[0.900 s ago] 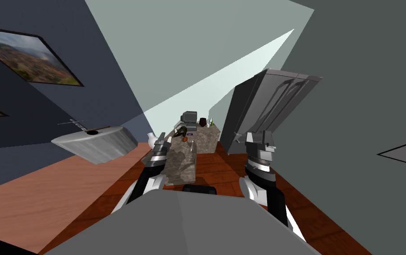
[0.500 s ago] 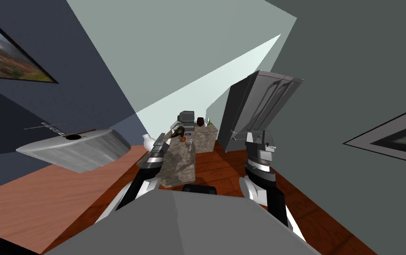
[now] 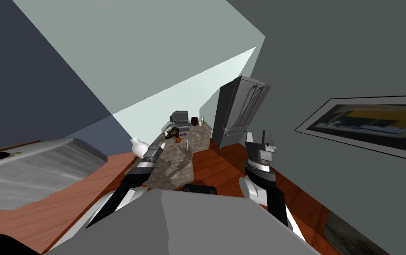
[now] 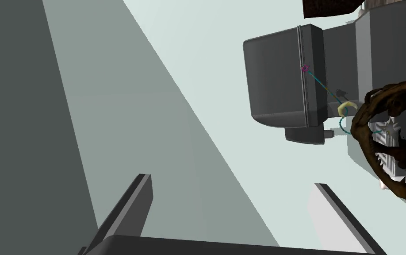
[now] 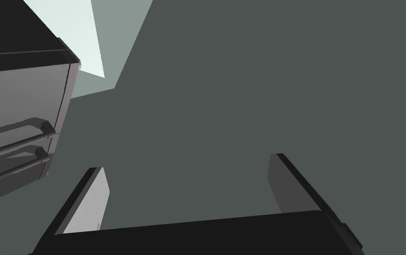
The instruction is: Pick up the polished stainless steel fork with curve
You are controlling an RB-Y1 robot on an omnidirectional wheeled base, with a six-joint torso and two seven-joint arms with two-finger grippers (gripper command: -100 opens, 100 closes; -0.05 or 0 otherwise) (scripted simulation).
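Currently, reading from the left of the head view, a grey rounded unit (image 3: 43,164) stands near a white vase (image 3: 138,145). The left gripper (image 4: 232,180) reaches along the left side of the stone-patterned counter (image 3: 175,166). Its fingers are spread wide with nothing between them. Its wrist view faces a grey box appliance (image 4: 281,88) and a brown toothed ring (image 4: 388,141).

On the counter, just right of a small orange object (image 3: 178,140), lies the fork (image 3: 188,142). It shows as a small pale grey sliver, apart from the left gripper. Further right stands a grey refrigerator (image 3: 239,110). The right gripper (image 5: 188,161) is raised to the right of the counter, fingers likewise spread and empty.

Handling assessment: the fork is probably light, rigid and slick, and it lies low on a hard surface. The fingers should close across the narrow handle near its midpoint, where the curve may lift it clear of the stone. A hold at the tines or at the handle's end is likely to tip or slide it.
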